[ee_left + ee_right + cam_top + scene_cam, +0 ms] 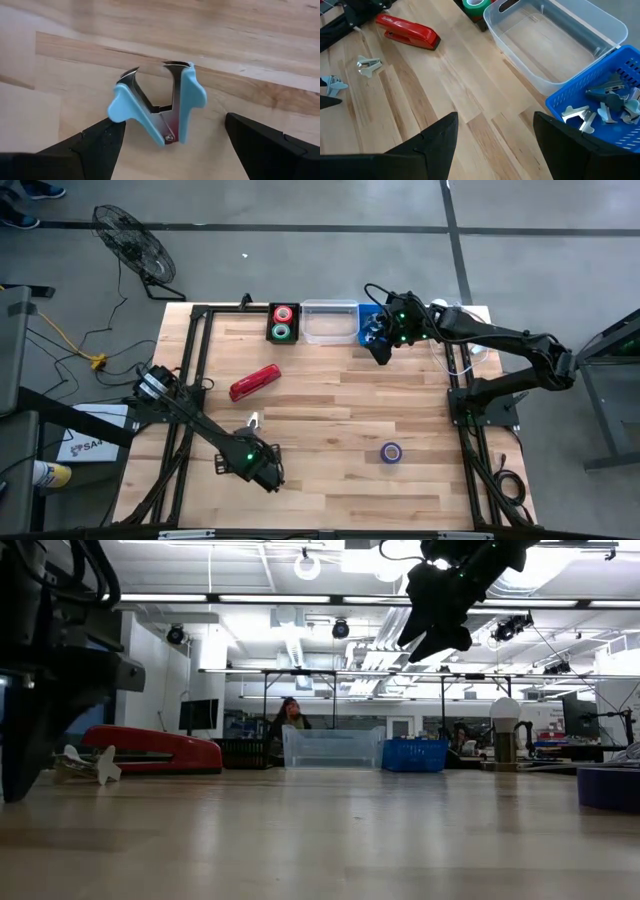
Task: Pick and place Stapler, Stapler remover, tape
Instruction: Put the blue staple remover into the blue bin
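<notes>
Wooden surface (330, 420) carries everything. Clear bin (329, 322) and blue basket (371, 320) sit at the far edge. Red stapler (254, 382) lies left of centre, on its own. Blue tape roll (391, 452) near the front right. Left end effector (167, 142) — released, straddling a light-blue staple remover (157, 107). Right end effector (495, 137) — spread, gripping nothing, raised beside the basket.

A wooden table (330, 470) is standing on a grey concrete floor (300, 250). A black floor fan (135, 245) is lying beyond the table's far left corner, and a yellow cable (65, 340) is trailing across the floor nearby. In the low view, a person (291, 718) is sitting in the workshop behind the table, under bright ceiling lights (308, 564).
</notes>
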### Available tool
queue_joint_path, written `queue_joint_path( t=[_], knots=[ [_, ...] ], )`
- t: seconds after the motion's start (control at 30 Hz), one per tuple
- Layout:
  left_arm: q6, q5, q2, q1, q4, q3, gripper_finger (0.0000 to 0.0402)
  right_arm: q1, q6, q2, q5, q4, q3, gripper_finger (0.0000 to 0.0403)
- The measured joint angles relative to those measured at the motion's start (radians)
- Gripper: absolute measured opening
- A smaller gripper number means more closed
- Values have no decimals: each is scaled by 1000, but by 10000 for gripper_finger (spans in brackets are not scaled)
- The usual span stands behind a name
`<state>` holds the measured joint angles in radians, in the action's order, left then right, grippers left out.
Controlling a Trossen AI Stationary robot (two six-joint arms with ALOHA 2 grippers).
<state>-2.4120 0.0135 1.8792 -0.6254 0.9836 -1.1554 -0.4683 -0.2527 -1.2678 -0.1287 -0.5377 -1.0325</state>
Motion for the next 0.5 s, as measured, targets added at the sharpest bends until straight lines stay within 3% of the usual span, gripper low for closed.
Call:
queue_joint_path(
  t=[0.27, 0.5],
  knots=[
    [-3, 66, 5, -4, 111, 4, 337, 0, 3, 0, 1, 0, 0, 250],
    [-5, 95, 6, -4, 103, 5, 282, 0, 8, 0, 2, -1, 0, 250]
  ],
)
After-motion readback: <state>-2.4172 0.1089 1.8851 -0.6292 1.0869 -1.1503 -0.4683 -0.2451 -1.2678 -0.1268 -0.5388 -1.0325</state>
